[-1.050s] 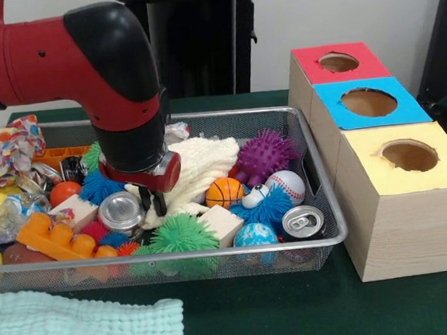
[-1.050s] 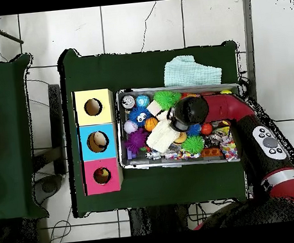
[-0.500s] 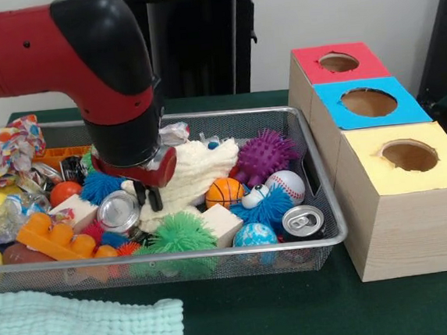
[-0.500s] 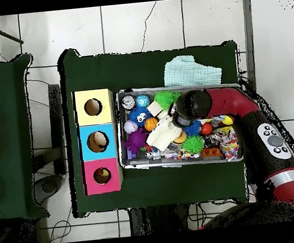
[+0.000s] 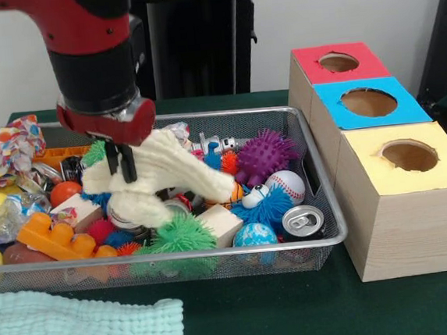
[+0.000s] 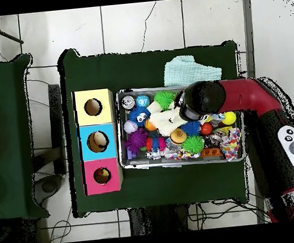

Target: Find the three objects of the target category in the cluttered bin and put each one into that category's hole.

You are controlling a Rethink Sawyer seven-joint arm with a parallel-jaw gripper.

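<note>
We are clamping our gripper (image 5: 121, 162) on the cream cloth (image 5: 162, 181). It is hanging below the gripper, above the wire bin (image 5: 329, 205).

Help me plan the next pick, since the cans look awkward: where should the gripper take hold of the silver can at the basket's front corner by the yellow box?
Grip the silver can across its round sides, coming straight down from above. It stands upright, lid up, against the wire basket corner, so sideways approaches look blocked.

Fingers (image 5: 121, 162) pinch a cream cloth (image 5: 158, 177) above the bin (image 5: 324, 241).
</note>
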